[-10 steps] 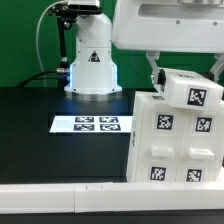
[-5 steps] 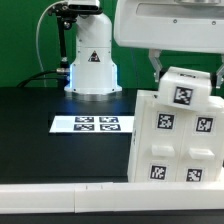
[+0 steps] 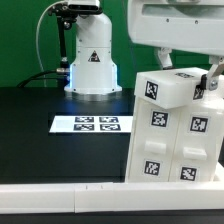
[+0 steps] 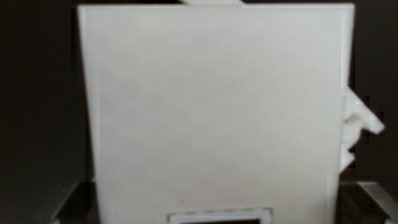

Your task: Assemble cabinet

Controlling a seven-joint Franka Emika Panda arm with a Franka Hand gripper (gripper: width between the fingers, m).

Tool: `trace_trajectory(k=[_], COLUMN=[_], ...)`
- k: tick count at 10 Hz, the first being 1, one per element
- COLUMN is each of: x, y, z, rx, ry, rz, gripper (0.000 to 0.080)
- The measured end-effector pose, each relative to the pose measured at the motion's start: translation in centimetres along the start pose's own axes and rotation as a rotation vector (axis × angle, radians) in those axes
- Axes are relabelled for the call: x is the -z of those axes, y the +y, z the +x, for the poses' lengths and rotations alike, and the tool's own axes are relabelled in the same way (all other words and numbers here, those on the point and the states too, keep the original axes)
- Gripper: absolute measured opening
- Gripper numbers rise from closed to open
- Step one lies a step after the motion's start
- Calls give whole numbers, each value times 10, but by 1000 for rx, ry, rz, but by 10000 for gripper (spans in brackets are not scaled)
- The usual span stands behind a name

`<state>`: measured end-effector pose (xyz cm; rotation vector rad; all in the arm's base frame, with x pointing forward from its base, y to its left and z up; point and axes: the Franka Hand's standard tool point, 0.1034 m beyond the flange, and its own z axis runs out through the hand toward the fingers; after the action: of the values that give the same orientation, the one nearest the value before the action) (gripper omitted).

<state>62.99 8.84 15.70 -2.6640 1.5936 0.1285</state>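
Gripping boxy white plastic cabinet (image 3: 175, 130), claw (image 3: 185, 72).

Cabinet (image 3: 178, 130) at ext. view's right of marker board (image 3: 91, 124).

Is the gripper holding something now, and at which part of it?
Yes, it seems so: the gripper stands around the cabinet at its top block, fingers on opposite sides. Actual contact is not clearly visible.

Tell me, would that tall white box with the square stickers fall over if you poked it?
Probably it could tip: the cabinet stands tall and upright on the table. It looks stiff, since its flat plastic sides keep their shape. It may be light for its size, though I can't tell whether it's hollow.
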Motion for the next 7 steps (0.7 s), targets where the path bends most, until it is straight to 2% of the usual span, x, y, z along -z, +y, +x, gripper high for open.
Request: trace_trajectory(k=[3,7], x=[1,1], y=[-2,-3], z=[-1,6], rx=[-168,-537], ry=[-8,-32], rz=[10,28], gripper=[557,557])
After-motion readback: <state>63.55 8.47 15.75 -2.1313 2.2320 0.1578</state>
